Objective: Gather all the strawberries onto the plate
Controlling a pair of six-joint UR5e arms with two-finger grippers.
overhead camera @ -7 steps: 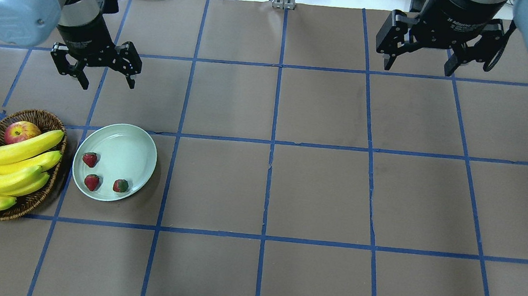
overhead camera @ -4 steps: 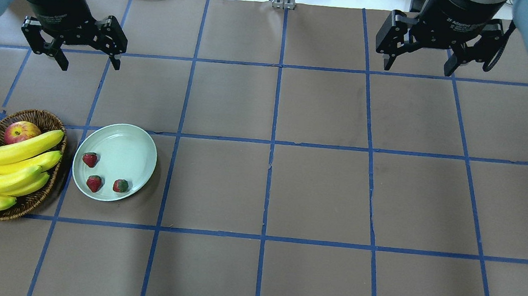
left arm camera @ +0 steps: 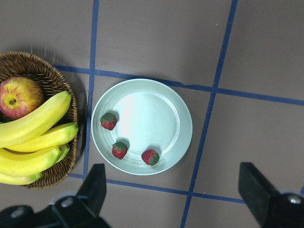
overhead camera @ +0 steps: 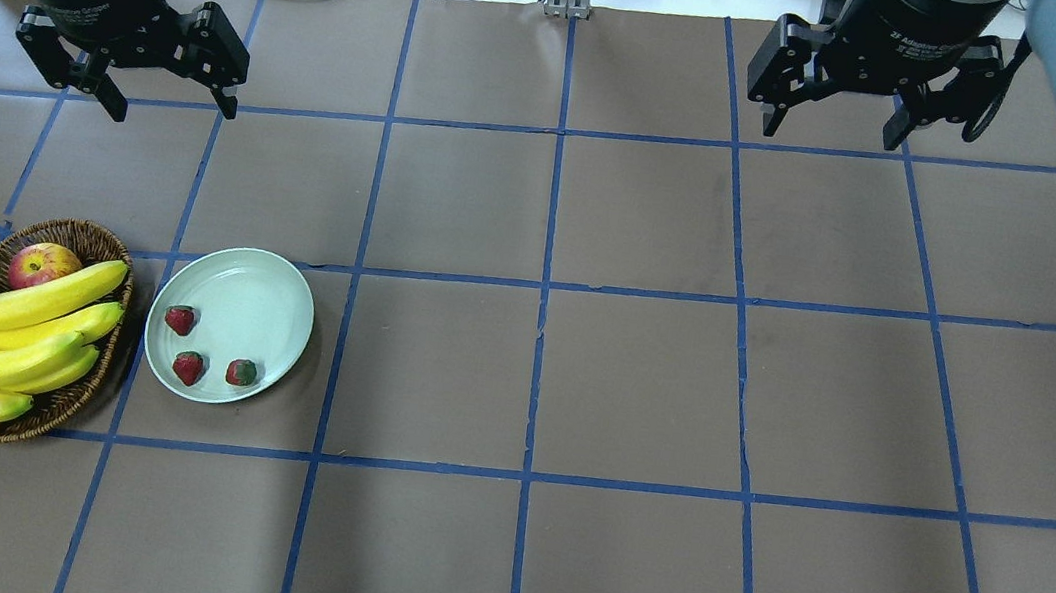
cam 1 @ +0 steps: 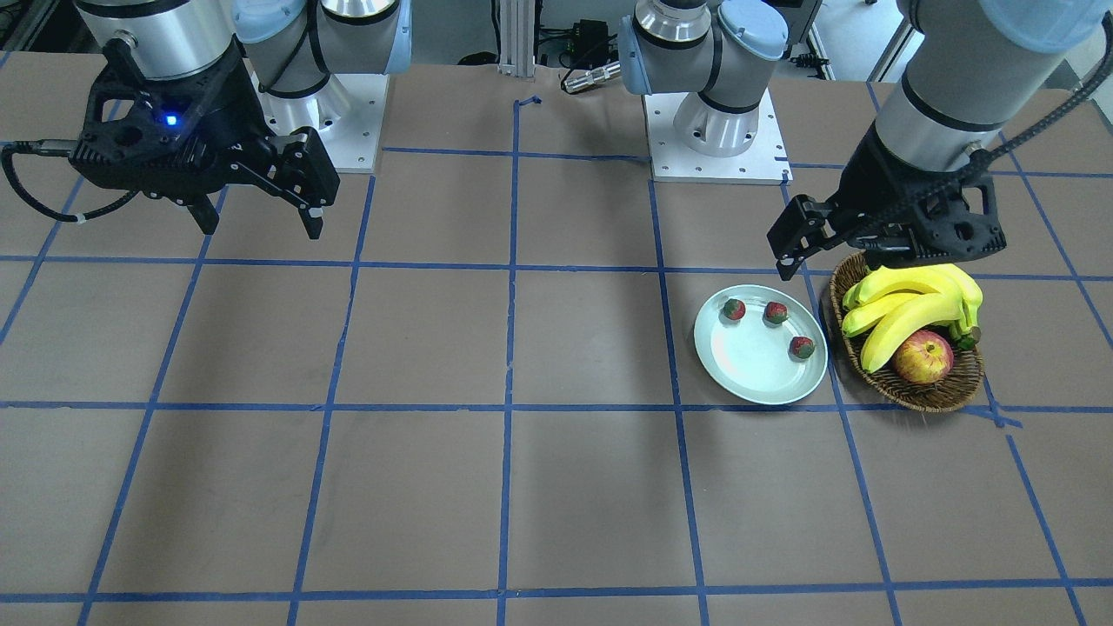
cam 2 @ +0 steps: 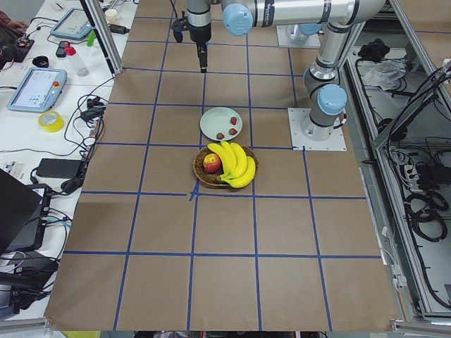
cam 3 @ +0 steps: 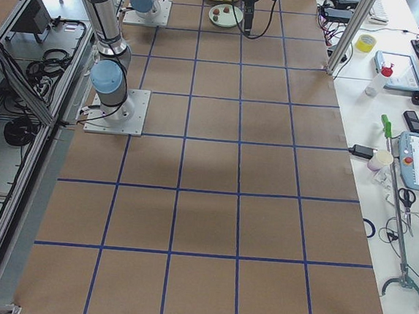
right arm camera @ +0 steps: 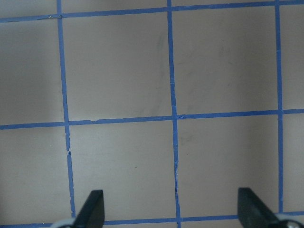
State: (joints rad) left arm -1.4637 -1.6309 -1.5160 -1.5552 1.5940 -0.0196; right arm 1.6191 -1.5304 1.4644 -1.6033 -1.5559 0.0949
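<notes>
We log three strawberries (overhead camera: 180, 319) on plate (overhead camera: 259, 288); basket (overhead camera: 82, 234) with bananas (overhead camera: 34, 301), apple (overhead camera: 43, 265) just left; left tool (overhead camera: 173, 112), right tool (overhead camera: 829, 137) spread, gripping nothing.

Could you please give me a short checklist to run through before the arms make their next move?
1. Three small red toy strawberries lying on the round pale mint plate: ok.
2. Further strawberries hidden under the yellow bananas in the brown wicker basket: cannot tell.
3. Left gripper open, empty: ok.
4. Right gripper open, empty: ok.
5. Both grippers apart from plate and basket: ok.
</notes>
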